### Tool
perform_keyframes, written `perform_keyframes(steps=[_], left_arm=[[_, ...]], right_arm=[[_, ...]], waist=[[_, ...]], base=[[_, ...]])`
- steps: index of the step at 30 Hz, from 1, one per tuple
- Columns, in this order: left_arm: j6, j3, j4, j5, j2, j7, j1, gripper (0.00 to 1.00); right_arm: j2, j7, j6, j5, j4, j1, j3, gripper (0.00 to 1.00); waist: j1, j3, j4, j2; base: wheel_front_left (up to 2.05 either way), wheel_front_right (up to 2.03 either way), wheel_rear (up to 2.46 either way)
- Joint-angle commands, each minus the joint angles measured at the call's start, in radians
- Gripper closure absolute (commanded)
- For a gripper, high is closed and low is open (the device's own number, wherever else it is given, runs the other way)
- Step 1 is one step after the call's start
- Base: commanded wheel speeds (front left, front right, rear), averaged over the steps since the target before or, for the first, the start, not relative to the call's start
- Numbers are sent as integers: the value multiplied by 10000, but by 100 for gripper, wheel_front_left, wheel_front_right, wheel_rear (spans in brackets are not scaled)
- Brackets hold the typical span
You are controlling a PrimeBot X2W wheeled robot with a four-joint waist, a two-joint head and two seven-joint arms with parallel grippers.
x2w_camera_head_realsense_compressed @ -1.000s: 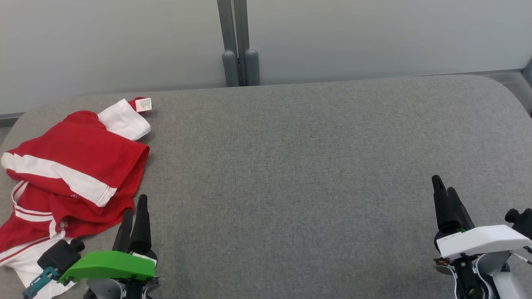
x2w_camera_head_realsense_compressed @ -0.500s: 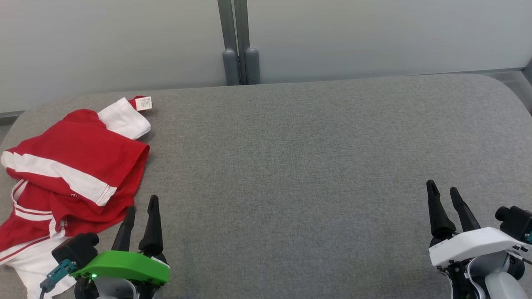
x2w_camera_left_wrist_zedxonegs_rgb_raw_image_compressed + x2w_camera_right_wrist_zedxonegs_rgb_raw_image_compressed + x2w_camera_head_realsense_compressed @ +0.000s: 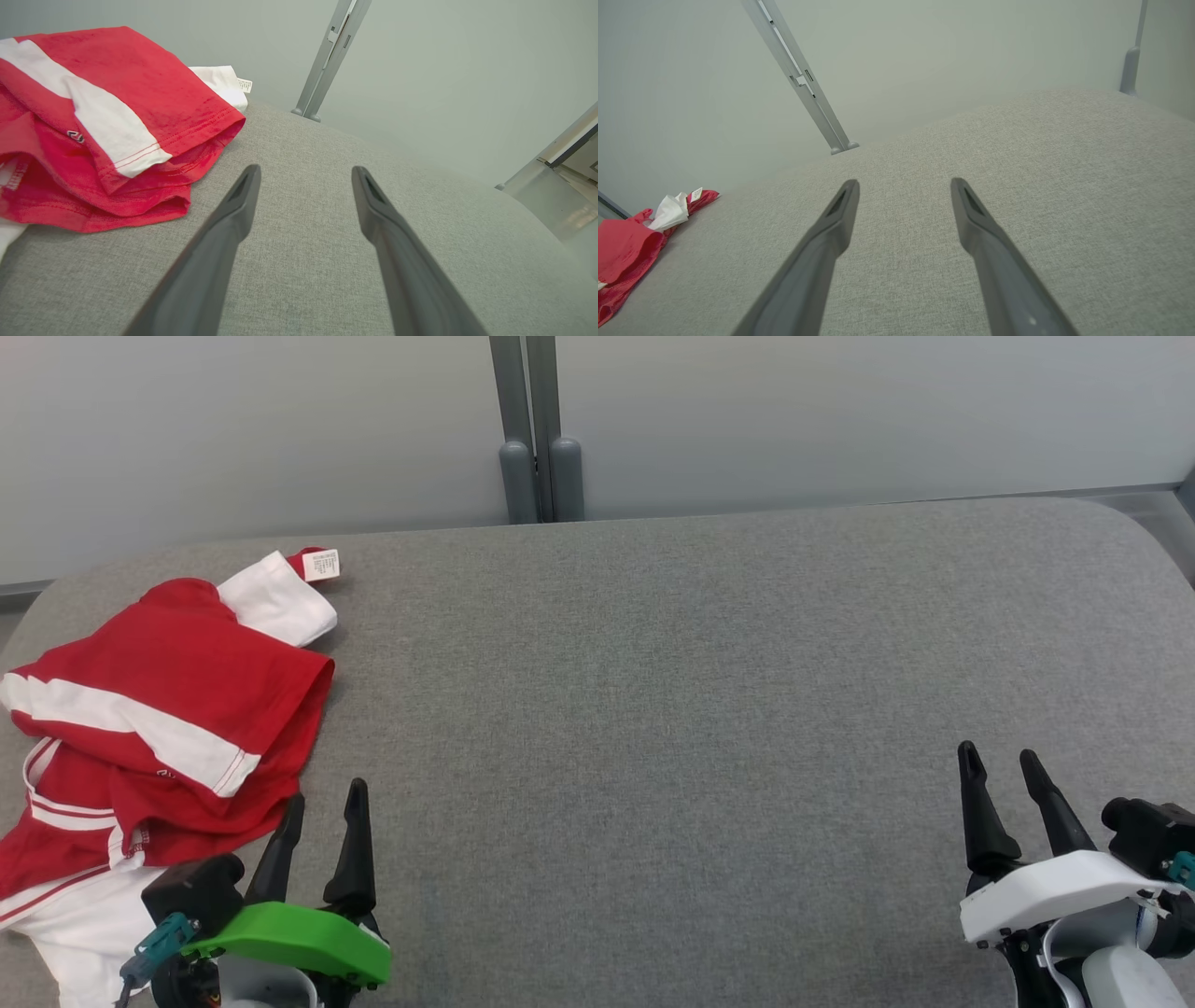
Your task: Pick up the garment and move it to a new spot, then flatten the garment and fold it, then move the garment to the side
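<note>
Turning at the wrists is the main change over the past second: the left gripper (image 3: 327,793), under its green cover at 7 o'clock in the head view, showed its two dark fingers nearly overlapped a second ago, and the right gripper (image 3: 997,753), under its white cover at 4 o'clock, did the same. Both now present their fingers side by side with bare cloth showing between them. The jaws look no wider than before, just seen from a better angle; both stand wide apart and hold nothing. The left gripper has also slid a little toward 5 o'clock, away from the hem it was nearly touching. The crumpled red cotton garment with white bands (image 3: 168,709) lies at 9 o'clock on the grey woven padded surface (image 3: 653,709). Its slight shift in the picture matches that of the grey metal post (image 3: 537,429) at 12 o'clock, so the camera has moved, not the cloth. By my reading, the pick-up has not begun and the arms are squaring up for a first reach. In the left wrist view the garment (image 3: 117,116) sits at 10 o'clock of the open fingers (image 3: 233,224), near but not between them; the right wrist view places it (image 3: 626,242) far off at 8 o'clock. The garment's left side runs off the head view, its near white corner is hidden behind the left wrist, its folds conceal what kind of garment it is, and the white care label (image 3: 322,564) is too small to read.
</note>
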Motion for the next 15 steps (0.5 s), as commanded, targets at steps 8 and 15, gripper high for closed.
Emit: perform_keyframes(steps=[8, 15], left_arm=[[41, 69, 0, 1060, 126, -274, 64, 0], [81, 211, -46, 1676, 115, -443, 110, 0]], right_arm=[[-104, -301, 4, -1108, -50, 49, -60, 0], [-118, -463, 4, -1784, -102, 169, -28, 0]], waist=[[0, -39, -52, 0], [0, -95, -47, 0]], base=[[0, 0, 0], [0, 0, 0]])
